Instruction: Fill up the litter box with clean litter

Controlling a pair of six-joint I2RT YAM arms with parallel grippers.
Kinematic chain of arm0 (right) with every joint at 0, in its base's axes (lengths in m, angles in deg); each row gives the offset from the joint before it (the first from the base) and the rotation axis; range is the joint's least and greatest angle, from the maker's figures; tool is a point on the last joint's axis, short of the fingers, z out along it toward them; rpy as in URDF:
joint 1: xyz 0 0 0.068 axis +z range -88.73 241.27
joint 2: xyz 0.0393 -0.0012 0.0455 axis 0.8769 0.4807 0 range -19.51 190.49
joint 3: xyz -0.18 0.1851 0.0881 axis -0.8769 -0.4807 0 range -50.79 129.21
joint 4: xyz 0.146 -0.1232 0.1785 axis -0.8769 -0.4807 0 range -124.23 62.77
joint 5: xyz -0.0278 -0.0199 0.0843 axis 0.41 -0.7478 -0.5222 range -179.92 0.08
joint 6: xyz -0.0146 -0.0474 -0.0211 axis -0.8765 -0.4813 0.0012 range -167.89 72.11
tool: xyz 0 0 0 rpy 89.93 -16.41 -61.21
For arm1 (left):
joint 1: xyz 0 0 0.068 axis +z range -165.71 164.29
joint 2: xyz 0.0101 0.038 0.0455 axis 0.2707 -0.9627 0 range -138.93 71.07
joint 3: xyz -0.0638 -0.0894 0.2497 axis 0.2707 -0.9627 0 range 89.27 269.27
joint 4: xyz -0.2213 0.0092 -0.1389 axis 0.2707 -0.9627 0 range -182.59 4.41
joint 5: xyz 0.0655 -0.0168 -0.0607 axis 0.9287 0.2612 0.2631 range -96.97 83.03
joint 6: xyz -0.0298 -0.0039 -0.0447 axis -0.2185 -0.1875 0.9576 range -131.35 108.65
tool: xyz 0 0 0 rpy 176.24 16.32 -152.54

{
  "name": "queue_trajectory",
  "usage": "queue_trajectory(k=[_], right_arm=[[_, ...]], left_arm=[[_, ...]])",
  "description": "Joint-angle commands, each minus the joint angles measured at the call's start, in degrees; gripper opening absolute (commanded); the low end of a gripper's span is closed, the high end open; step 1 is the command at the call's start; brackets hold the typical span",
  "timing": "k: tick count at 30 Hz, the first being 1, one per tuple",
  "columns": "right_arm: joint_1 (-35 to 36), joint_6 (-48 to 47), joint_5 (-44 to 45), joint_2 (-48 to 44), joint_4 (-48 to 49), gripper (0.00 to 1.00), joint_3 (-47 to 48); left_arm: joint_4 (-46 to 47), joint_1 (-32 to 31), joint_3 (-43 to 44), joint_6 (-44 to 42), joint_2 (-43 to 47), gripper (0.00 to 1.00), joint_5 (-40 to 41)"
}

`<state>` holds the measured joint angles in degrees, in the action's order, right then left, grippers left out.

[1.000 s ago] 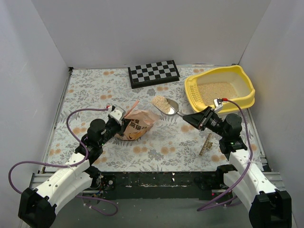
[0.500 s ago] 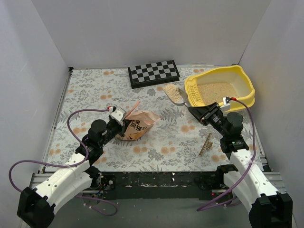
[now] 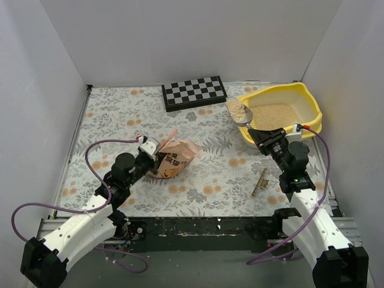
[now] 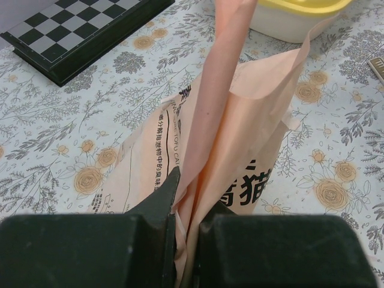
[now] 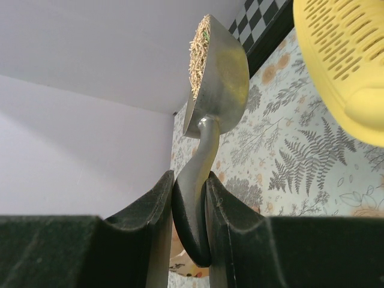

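The yellow litter box stands at the back right with pale beige clean litter covering its floor; its slotted ledge shows in the right wrist view. My right gripper is shut on the handle of a silver metal scoop heaped with litter, held over the box's left rim. My left gripper is shut on the top edge of the peach-orange litter bag, which stands open on the table.
A black-and-white checkerboard lies at the back centre. A ruler-like strip lies on the floral tablecloth near my right arm. White walls close in the table on three sides.
My right gripper has carried the loaded scoop from beside the bag, back and to the right, up to the left rim of the litter box. The left gripper and bag have stayed put.
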<state>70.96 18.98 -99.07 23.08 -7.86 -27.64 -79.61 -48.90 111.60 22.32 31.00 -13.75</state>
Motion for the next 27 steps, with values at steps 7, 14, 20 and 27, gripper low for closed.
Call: queue_trajectory(k=[7,14,20,27], right_arm=[[-4.4,-7.2,11.3,0.6,6.0,0.01,3.1],[-7.1,-8.9,13.4,5.9,2.5,0.01,5.3],[-7.8,-14.2,16.8,9.1,-3.5,0.01,9.1],[-7.8,-25.7,23.8,16.7,-24.7,0.01,23.8]], left_arm=[[3.3,-1.4,0.5,0.2,2.5,0.0,-2.5],[3.3,-1.7,0.3,0.2,3.3,0.0,-1.6],[3.2,-2.1,0.5,0.3,3.2,0.0,-1.1],[2.7,-2.3,0.9,0.3,2.6,0.0,-0.4]])
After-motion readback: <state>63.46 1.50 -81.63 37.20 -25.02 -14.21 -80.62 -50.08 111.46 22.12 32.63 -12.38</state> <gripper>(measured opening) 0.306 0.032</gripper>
